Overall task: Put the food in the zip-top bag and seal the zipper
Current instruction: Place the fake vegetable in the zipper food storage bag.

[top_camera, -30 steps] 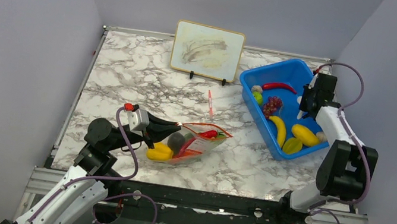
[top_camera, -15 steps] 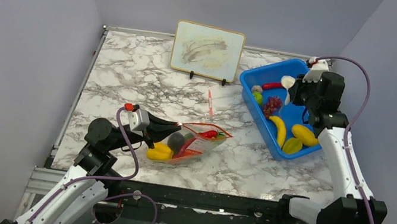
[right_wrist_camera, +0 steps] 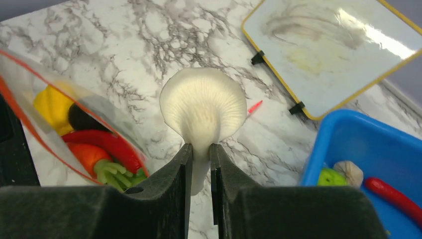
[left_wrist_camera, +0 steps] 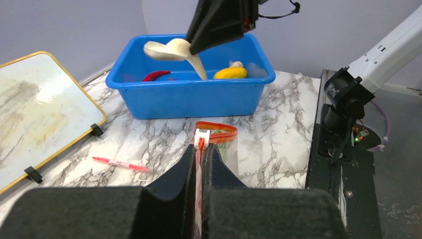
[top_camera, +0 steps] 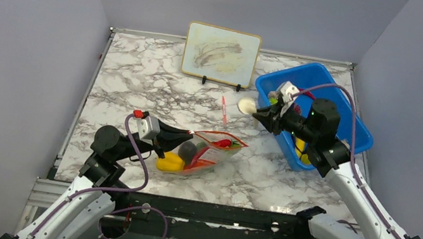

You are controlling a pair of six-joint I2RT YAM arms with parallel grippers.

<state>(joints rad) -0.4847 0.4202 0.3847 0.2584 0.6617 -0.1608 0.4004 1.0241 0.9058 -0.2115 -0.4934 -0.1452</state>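
In the right wrist view the bag [right_wrist_camera: 74, 119] runs off at 9 o'clock, the bin [right_wrist_camera: 358, 139] at 4 and the board [right_wrist_camera: 328, 45] at 1, the mushroom [right_wrist_camera: 203, 107] hides most of the pen [right_wrist_camera: 254, 107], and overhead the right arm [top_camera: 349, 183] covers much of the bin's contents.

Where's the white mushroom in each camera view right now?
Top external: white mushroom just right of centre, left of the blue bin.
Left wrist: upper centre, before the bin.
Right wrist: dead centre, stem pinched by the right tool.
Shared landmark: the whiteboard.
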